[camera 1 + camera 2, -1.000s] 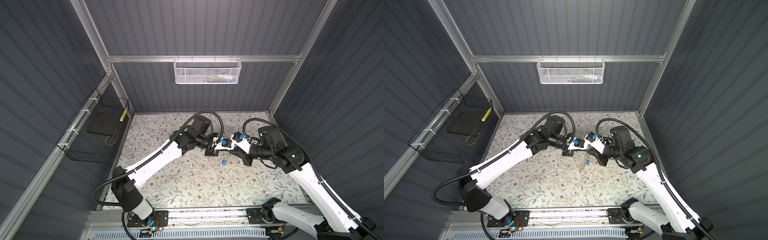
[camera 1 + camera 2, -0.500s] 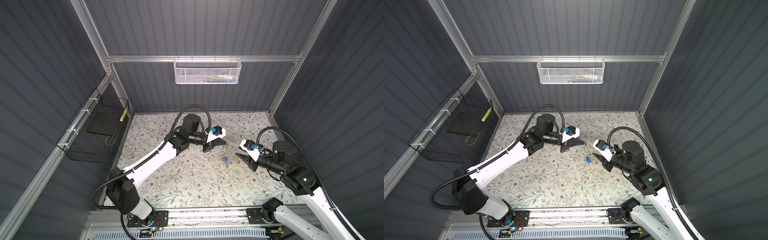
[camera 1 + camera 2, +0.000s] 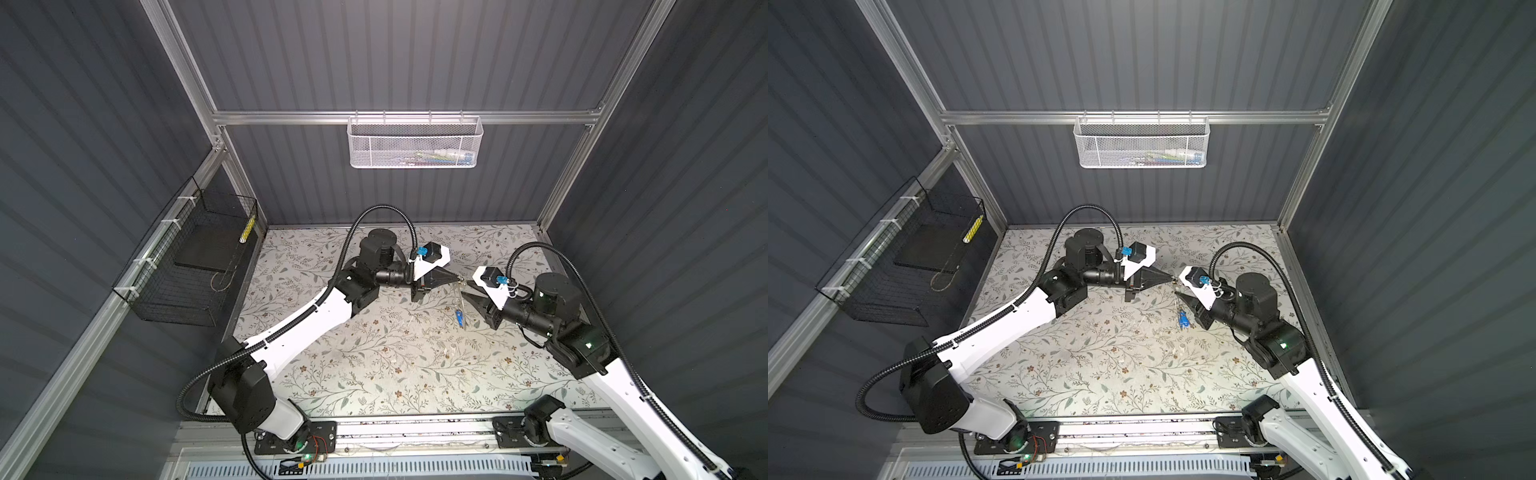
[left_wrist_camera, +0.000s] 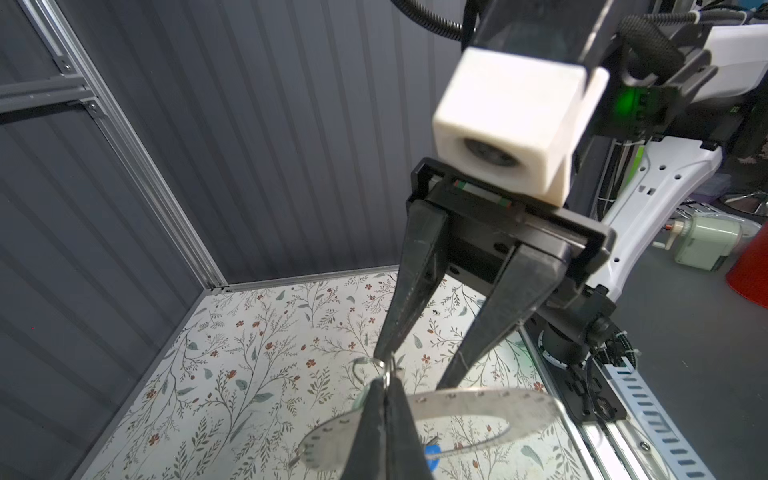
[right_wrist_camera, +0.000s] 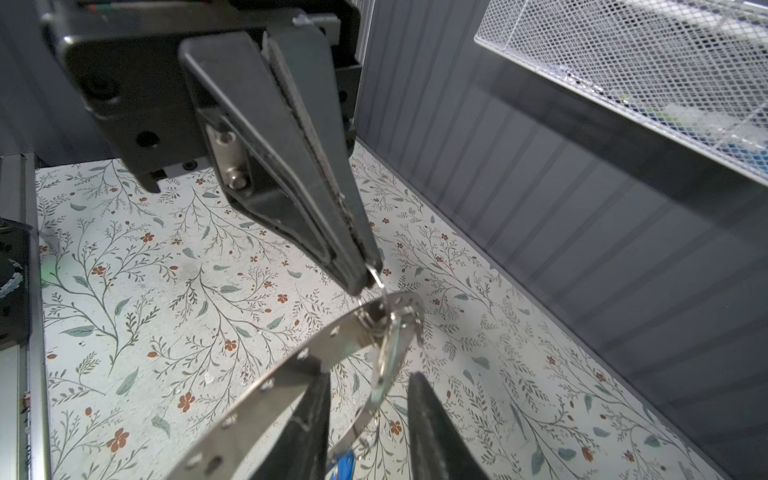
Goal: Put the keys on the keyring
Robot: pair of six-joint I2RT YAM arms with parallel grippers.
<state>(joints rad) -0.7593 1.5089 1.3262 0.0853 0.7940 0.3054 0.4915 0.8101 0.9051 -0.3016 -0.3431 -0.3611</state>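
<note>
The left tool [image 3: 456, 279] is closed tight on the top of the keyring [image 5: 291, 374], which hangs above the desk [image 3: 374, 365] with the blue key [image 3: 459, 319] under it. The right tool [image 4: 415, 365] stands partly open just beside the ring.

text: none legible | labels/brands: none legible | numbers/signs: none legible in any view

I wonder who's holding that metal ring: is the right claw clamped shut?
No, the right gripper has its fingers standing clearly apart in the left wrist view.
</note>
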